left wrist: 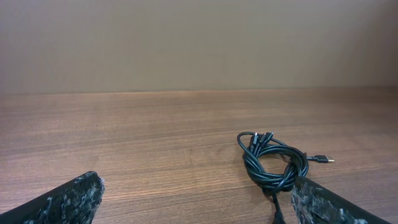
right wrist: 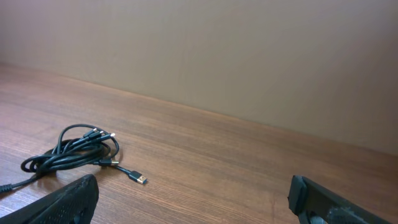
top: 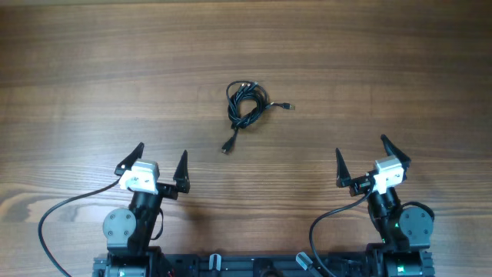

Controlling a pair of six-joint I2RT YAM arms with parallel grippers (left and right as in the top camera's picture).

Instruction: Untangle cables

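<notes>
The left claw and right claw both stand wide, holding nothing. Ahead, between them and well apart from both, the cables lie coiled, their long axis running away from the robot. One plug tail points back toward the arms, another points right. The bench is brown wood, and a plain beige wall stands behind it.

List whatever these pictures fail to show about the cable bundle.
- Overhead: the cables are too small to count the cords or trace their crossings.
- Left wrist: one tail runs off the bottom edge beside the left gripper's finger, so its plug is cut off.
- Right wrist: one tail leaves the left edge, so its end is out of frame.
</notes>
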